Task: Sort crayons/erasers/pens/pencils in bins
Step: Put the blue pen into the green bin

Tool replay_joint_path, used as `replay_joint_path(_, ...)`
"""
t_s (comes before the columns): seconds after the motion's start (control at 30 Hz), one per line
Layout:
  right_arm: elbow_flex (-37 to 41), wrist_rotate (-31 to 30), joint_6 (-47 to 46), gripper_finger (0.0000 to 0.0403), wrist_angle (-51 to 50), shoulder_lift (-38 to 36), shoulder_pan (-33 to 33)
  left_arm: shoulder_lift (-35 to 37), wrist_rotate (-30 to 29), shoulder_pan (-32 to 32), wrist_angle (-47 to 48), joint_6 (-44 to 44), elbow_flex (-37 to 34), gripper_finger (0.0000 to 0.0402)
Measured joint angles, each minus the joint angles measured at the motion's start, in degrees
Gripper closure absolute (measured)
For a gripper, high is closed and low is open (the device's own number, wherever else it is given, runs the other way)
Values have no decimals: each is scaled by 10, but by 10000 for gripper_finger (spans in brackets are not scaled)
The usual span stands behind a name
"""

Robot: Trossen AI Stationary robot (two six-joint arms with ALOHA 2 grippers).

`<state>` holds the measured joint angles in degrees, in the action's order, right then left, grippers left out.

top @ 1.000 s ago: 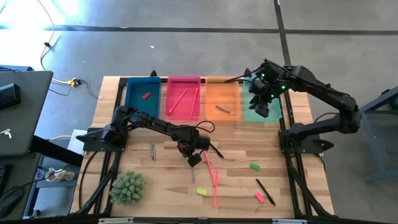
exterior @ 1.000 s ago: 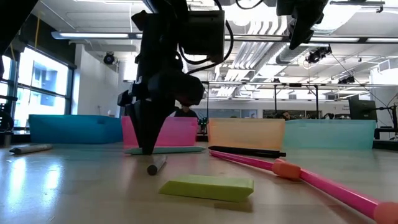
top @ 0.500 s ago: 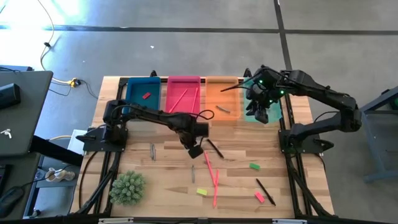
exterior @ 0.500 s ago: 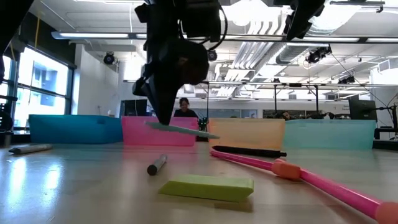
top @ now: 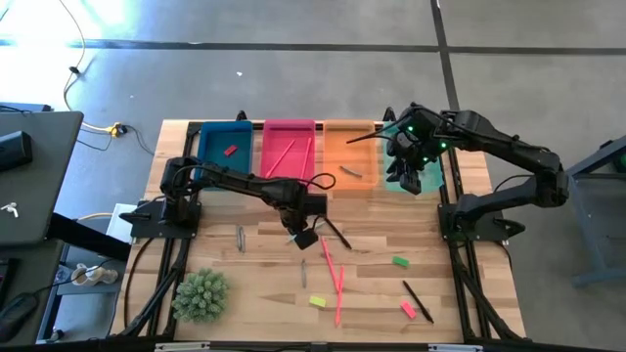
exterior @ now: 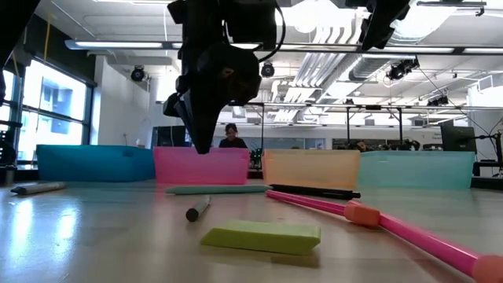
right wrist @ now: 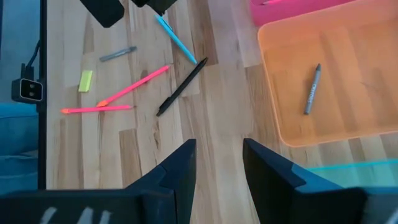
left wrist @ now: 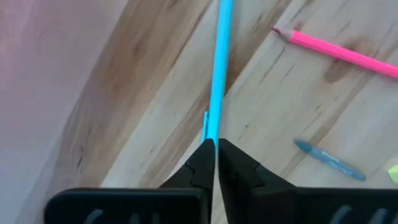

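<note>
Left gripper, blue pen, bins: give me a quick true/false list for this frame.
1. The left gripper is shut and holds nothing. True.
2. The blue pen is lifted clear of the table. False: it lies flat on the table, just past the gripper's tips.
3. The orange bin holds one crayon. True.
4. The blue bin holds a green eraser. False: the eraser in it is red.

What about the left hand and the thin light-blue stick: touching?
Apart: the low view shows the left hand hanging clear above the stick lying on the wooden table.
</note>
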<state>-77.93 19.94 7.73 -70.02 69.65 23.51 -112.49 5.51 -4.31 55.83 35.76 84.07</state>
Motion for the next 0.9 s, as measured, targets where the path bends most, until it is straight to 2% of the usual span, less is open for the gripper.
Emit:
replay_joint_path(0.27, 0, 0, 0, 279, 0, 0, 0, 0, -25, 21, -16, 33, 0, 309)
replay_joint_path(0.47, 0, 0, 2, 279, 1, 0, 0, -1, -53, 30, -96, 56, 1, 252)
replay_joint_path(0.63, 0, 0, 2, 279, 12, 0, 0, -1, -62, 30, -121, 56, 1, 245)
replay_joint_path(0.9, 0, -1, -2, 279, 13, 0, 0, -38, -83, 30, -97, 56, 2, 264)
